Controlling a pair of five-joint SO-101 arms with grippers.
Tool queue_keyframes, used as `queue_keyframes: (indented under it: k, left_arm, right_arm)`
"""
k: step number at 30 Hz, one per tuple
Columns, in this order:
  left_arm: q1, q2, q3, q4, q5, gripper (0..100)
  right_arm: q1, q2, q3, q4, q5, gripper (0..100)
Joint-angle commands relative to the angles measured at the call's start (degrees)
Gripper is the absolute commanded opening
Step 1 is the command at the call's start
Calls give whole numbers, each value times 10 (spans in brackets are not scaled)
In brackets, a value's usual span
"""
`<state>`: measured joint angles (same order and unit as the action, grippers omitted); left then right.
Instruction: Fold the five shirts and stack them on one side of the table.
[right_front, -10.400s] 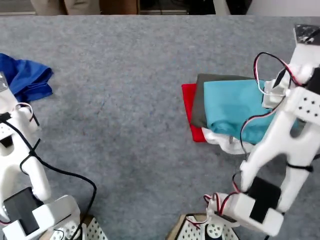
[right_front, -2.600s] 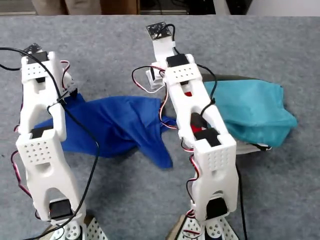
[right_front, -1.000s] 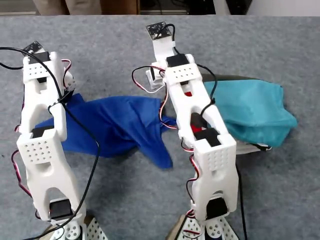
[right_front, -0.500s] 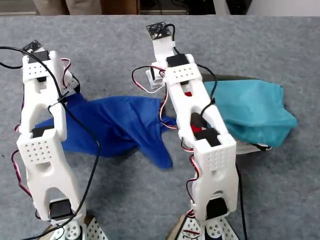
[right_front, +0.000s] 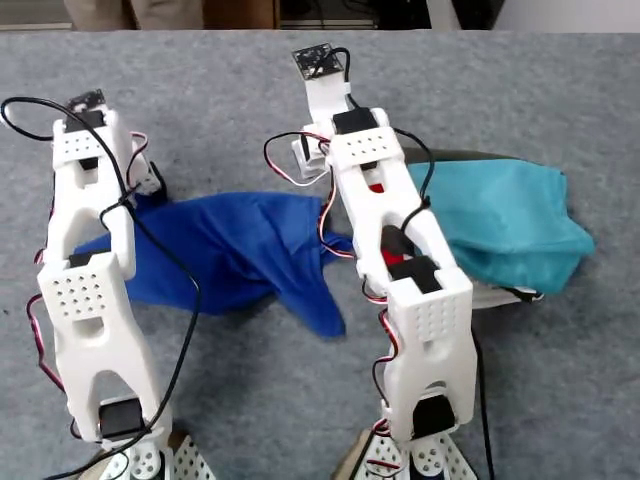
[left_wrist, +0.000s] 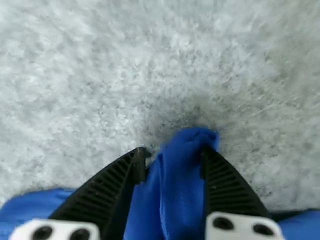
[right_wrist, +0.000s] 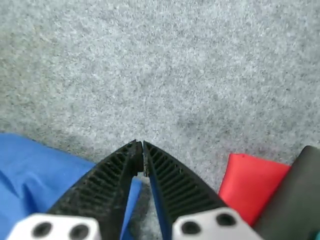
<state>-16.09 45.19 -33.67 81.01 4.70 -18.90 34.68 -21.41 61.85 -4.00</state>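
Probably a robotics lab or hobby bench. Table (right_front: 520, 400) covered in grey felt-like cloth, with two white printed arms, left arm (right_front: 88, 300) and right arm (right_front: 420, 300), bare servo wires (right_front: 325, 225), perforated base plates (right_front: 190, 460) at near edge. Brown wooden furniture (right_front: 240, 13) and white wall (right_front: 565, 13) past far edge.

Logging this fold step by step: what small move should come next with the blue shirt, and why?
Probably close the left gripper, then lift both grippers slightly together: the left gripper is part open around a bunch of the blue shirt, the right gripper is shut on its edge, and the shirt lies crumpled, so raising it should let it straighten.
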Motion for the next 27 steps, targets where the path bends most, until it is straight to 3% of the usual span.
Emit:
queue_keyframes:
  k: [1,6,13,27]
  left_arm:
    - [1,8,-11,5,-18,188]
    - [6,9,-46,6,-11,174]
    - [20,14,-84,8,-9,16]
    - [48,15,-149,82,-7,40]
  right_arm:
    - [0,-2,0,-10,-6,4]
    - [0,-2,0,-10,-6,4]
    - [0,-2,0,-10,-6,4]
    - [0,-2,2,-16,-6,4]
